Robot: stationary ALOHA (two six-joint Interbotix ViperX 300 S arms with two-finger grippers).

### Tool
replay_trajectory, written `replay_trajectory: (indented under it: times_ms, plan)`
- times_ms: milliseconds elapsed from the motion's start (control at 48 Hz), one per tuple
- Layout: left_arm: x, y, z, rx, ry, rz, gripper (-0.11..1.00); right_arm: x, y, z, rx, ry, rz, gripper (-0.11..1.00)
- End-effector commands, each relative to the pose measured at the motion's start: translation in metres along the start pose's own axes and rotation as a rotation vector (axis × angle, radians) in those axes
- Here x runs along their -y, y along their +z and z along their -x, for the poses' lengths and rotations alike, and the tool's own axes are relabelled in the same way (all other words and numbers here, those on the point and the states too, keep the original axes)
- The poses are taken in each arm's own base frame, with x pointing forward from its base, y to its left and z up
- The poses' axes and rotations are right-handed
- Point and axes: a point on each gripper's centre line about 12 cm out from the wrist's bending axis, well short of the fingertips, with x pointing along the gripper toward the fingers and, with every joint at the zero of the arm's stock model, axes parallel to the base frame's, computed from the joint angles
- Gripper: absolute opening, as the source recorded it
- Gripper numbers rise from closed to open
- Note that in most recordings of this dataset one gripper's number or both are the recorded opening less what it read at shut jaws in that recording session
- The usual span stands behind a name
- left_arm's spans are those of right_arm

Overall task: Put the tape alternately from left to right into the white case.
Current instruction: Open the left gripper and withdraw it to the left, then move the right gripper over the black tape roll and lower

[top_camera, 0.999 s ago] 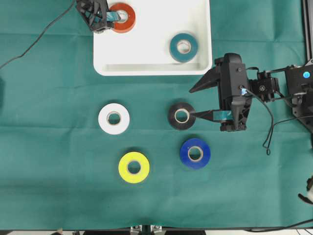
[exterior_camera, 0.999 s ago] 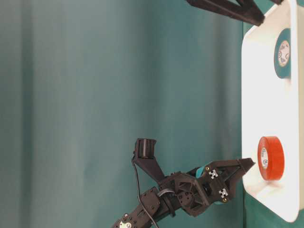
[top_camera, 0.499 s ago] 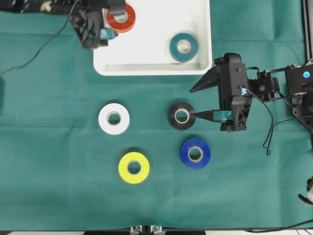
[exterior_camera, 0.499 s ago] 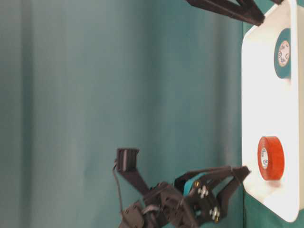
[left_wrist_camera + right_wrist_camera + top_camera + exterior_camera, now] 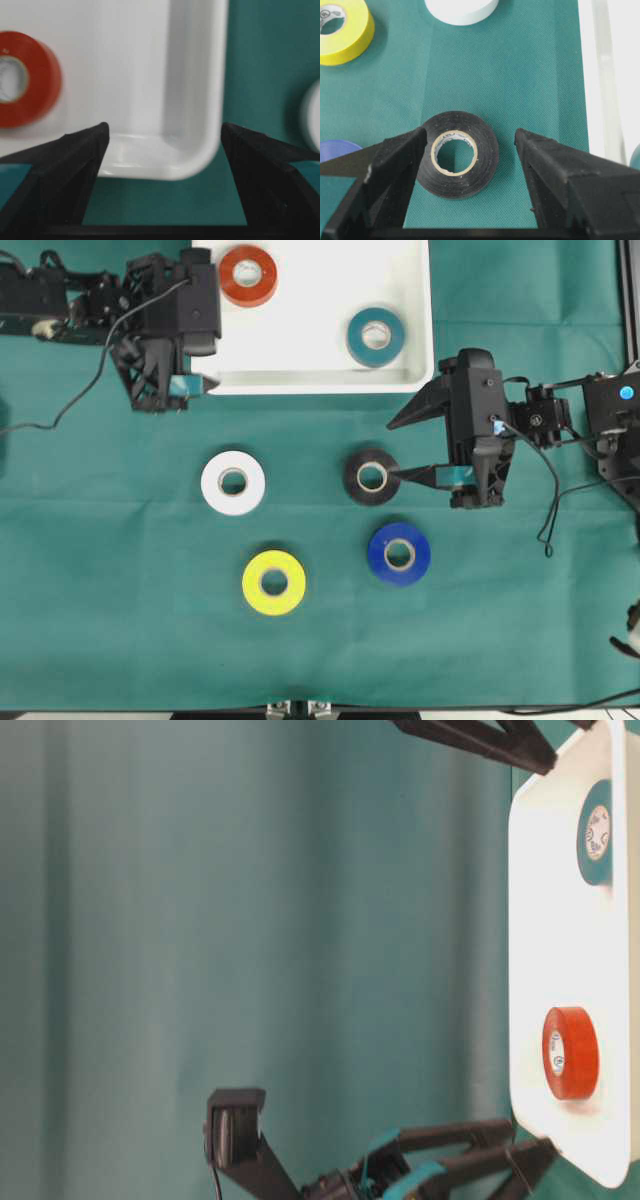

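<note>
Left black gripper (image 5: 205, 365), jaws released, has withdrawn off the shallow white plastic case (image 5: 310, 370) holding two glossy ring rolls—red (image 5: 248, 275), teal (image 5: 375, 336)—while four remain on cloth; right gripper (image 5: 400, 445) gapes beside black roll (image 5: 371, 476).

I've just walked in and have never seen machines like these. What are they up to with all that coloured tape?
Two robot arms are sorting rolls of tape into a white tray. The red roll and the teal roll already lie inside. The left gripper, open and empty, is beside the tray's near left corner. The right gripper is open over the black roll, not gripping it yet. The white roll, yellow roll and blue roll wait on the green cloth.
</note>
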Motion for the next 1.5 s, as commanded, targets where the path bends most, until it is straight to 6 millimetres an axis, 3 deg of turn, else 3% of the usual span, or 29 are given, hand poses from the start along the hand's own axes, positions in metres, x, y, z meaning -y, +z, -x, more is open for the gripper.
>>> replay_trajectory:
  times_ms: [0, 583, 1186, 1478]
  plan:
    - [0.01, 0.004, 0.009, 0.035, -0.015, 0.001, 0.69, -0.003, 0.011, 0.001, 0.037, 0.011, 0.002, 0.79]
    - [0.074, -0.003, 0.027, 0.17, -0.141, -0.032, 0.69, -0.003, 0.012, 0.001, 0.037, 0.01, 0.0, 0.79]
    - [0.08, -0.004, 0.027, 0.194, -0.152, -0.045, 0.69, -0.004, 0.01, 0.001, 0.033, 0.013, -0.013, 0.79]
    - [0.08, -0.005, 0.025, 0.188, -0.151, -0.044, 0.69, -0.021, 0.009, -0.002, 0.022, 0.057, -0.035, 0.79]
